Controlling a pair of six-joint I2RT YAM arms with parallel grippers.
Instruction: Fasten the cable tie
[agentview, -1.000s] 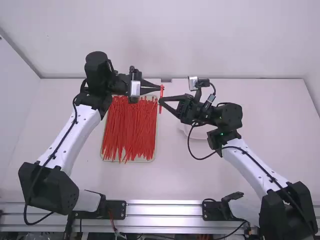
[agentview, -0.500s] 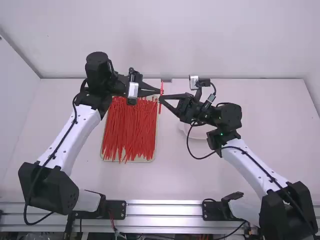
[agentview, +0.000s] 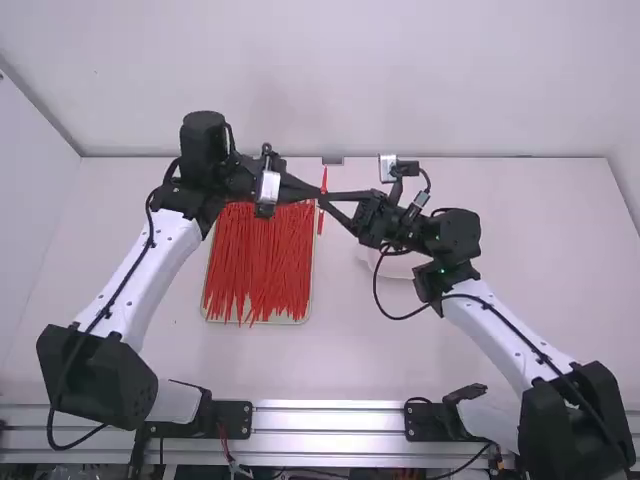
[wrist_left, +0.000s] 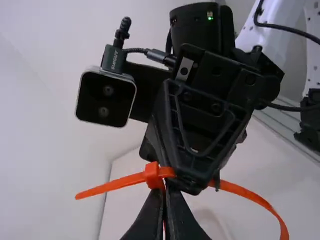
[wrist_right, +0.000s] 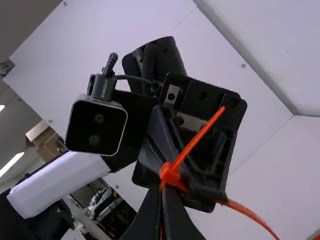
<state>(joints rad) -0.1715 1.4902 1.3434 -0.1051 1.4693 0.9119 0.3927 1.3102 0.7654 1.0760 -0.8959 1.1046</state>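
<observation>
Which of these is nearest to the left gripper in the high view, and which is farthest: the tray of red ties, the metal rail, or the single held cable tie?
1. The cable tie: pinched in the left gripper itself, above the table's far middle.
2. The tray of red ties: on the table just below the gripper, left of the middle.
3. The metal rail: along the front edge, by the arm bases.

High view: the cable tie (agentview: 323, 180) is too small for us to tell whether its tail is through the head. Its middle is covered where the left gripper (agentview: 317, 192) and right gripper (agentview: 324, 197) meet. In both wrist views the tail runs off the picture's edge. The right arm hides most of a white round object (agentview: 370, 262); we can't name it. Loose red ties (agentview: 260, 255) cover nearly all of the tray (agentview: 312, 290).
</observation>
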